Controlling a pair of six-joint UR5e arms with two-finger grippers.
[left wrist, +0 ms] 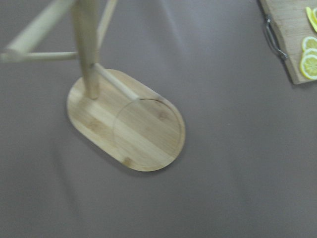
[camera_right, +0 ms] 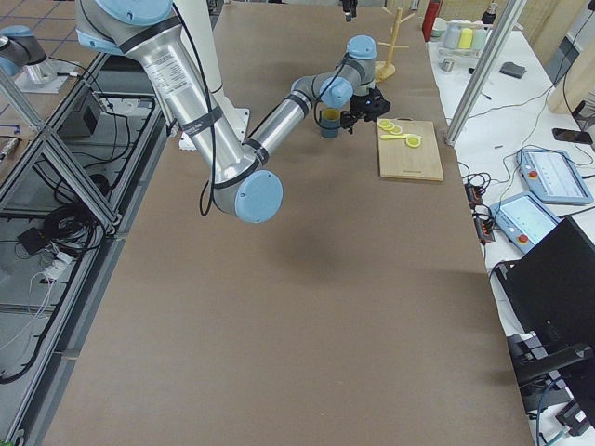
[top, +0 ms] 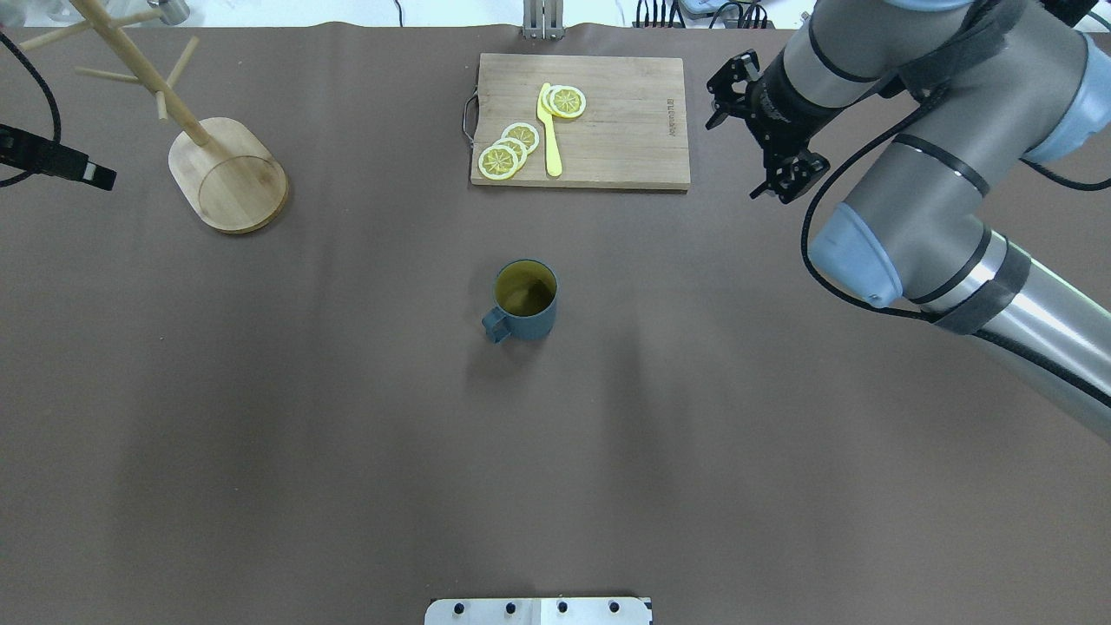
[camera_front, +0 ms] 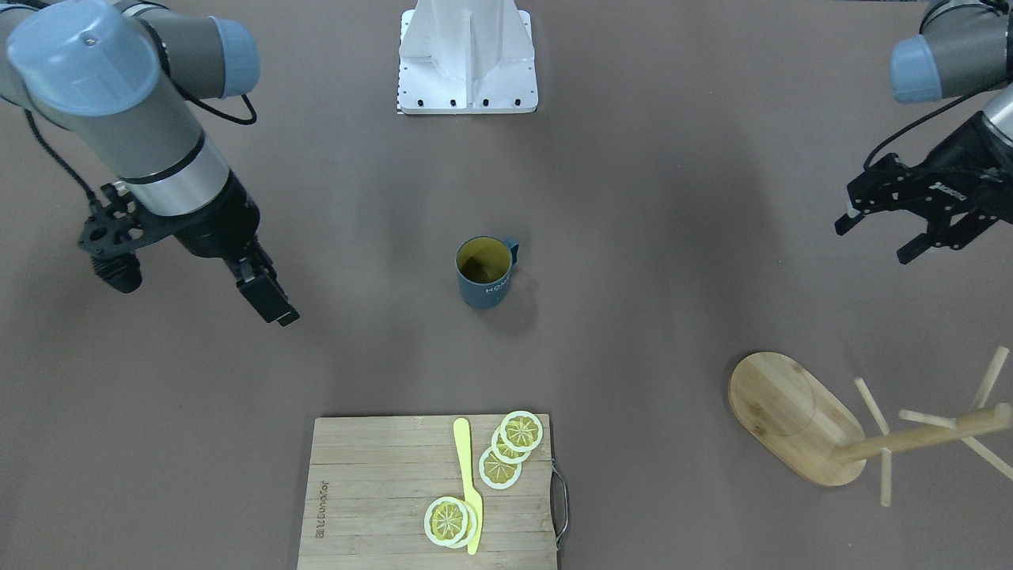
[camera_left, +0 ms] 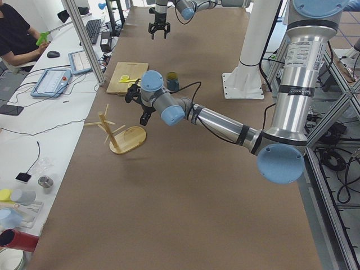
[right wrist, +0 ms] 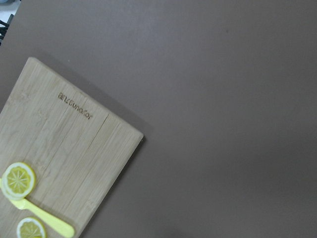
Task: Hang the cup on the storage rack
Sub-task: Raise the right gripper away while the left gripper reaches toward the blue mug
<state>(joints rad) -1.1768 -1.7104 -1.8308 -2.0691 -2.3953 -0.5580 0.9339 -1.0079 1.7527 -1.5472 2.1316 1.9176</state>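
The left claw hangs over the left part of the worktop with its fingers spread apart and nothing between them. White lettering on its black body is too small to read. Just beside it the storage rack stands upright on its oval base, its pegs bare. Farther right, at the far edge, lies a bamboo cutting board with a metal handle on its left end. A burnt-in brand mark sits near its right end, and I cannot make it out. On the board lie lemon slices and a yellow plastic knife. The cup stands upright at mid-worktop, nearer the robot than the board, its handle turned toward the robot's left. Its white lettering begins "HO"; the rest cannot be read. It stands well apart from both claws and from the rack. The right claw hovers beside the board's right end, fingers wide apart and empty.
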